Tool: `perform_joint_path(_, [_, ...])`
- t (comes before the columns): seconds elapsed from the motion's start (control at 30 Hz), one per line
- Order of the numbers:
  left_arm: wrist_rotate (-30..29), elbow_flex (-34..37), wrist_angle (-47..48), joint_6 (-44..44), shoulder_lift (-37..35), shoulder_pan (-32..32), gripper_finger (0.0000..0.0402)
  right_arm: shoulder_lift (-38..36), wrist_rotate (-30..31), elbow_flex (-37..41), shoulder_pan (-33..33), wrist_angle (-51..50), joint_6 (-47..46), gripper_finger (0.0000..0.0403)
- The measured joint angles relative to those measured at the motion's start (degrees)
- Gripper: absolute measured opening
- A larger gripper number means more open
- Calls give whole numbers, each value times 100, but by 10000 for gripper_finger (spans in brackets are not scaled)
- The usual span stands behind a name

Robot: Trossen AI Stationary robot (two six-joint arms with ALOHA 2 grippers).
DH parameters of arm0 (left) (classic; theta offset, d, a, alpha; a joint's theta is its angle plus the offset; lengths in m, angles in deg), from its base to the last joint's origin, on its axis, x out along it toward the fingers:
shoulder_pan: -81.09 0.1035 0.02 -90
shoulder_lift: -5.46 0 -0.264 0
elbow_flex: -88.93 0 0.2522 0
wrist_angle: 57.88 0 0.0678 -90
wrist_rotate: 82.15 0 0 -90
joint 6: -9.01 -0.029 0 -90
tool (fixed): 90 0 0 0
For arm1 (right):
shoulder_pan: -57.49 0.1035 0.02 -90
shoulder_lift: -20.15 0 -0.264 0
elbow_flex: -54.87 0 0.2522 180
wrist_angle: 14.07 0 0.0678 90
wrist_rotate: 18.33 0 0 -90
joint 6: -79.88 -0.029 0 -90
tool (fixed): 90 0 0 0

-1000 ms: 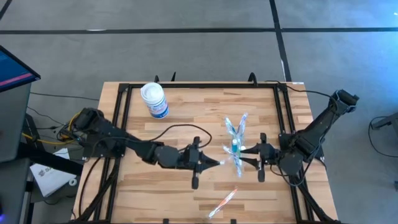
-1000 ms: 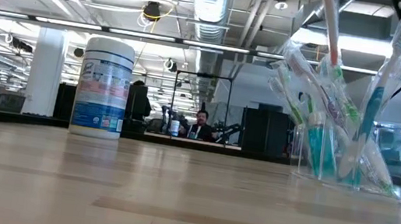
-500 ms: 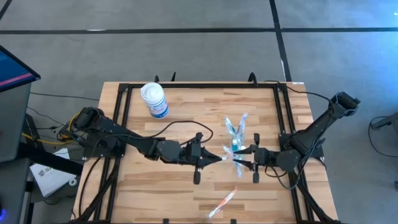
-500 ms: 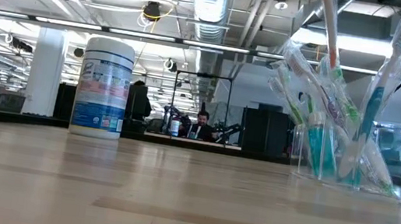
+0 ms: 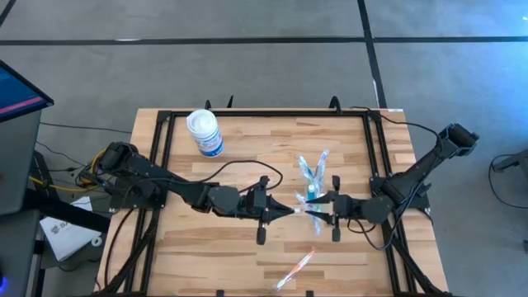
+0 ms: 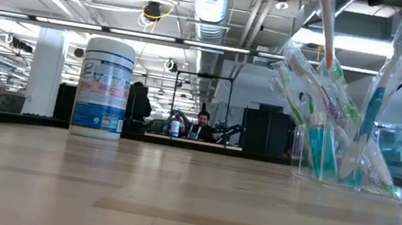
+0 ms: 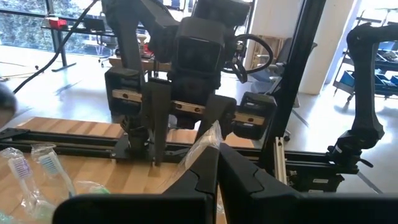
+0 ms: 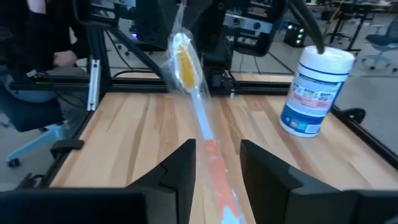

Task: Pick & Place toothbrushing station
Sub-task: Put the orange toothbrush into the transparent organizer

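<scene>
Your two arms meet nose to nose near the middle of the wooden tabletop (image 5: 239, 157), a little toward its front edge. Your left gripper (image 5: 290, 213) has its jaws pressed fully together on the clear wrapper end of a wrapped toothbrush with an orange-pink handle (image 8: 198, 112); from the left wrist you see the crinkled clear film (image 7: 205, 144) sticking up just past the two dark fingers (image 7: 239, 180). Your right gripper (image 5: 317, 216) faces it from the other side with its jaws partly apart, and the same toothbrush runs down between them. From the right wrist the handle passes through the gap without clearly touching either of the fingers (image 8: 177, 171), so you cannot tell whether the right side has any grip on it.

The small clear plastic cup (image 6: 352, 161) stands just behind the two grippers, holding several slim wrapped toothbrushes in blue, green and pink-orange (image 5: 313, 173) that fan outward, along with a small teal tube (image 6: 320, 149). One more wrapped orange-pink toothbrush (image 5: 297, 269) lies flat near the front edge, well apart from the cup.

A white canister with a blue label (image 5: 205, 132) stands upright toward the back left of the tabletop.
</scene>
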Motion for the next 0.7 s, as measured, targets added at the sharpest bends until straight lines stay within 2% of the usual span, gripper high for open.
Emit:
perform_joint_path(0.13, [-1,0,1,0,0,0,0,102,-228,-2,-113,124,4,115])
perform_joint_path(0.5, [-7,1,12,0,0,36,0,485,-232,-5,-290,681,433,115])
perform_joint_path(0.7, [-7,1,43,-2,0,52,0,566,-232,-272,-277,751,643,115])
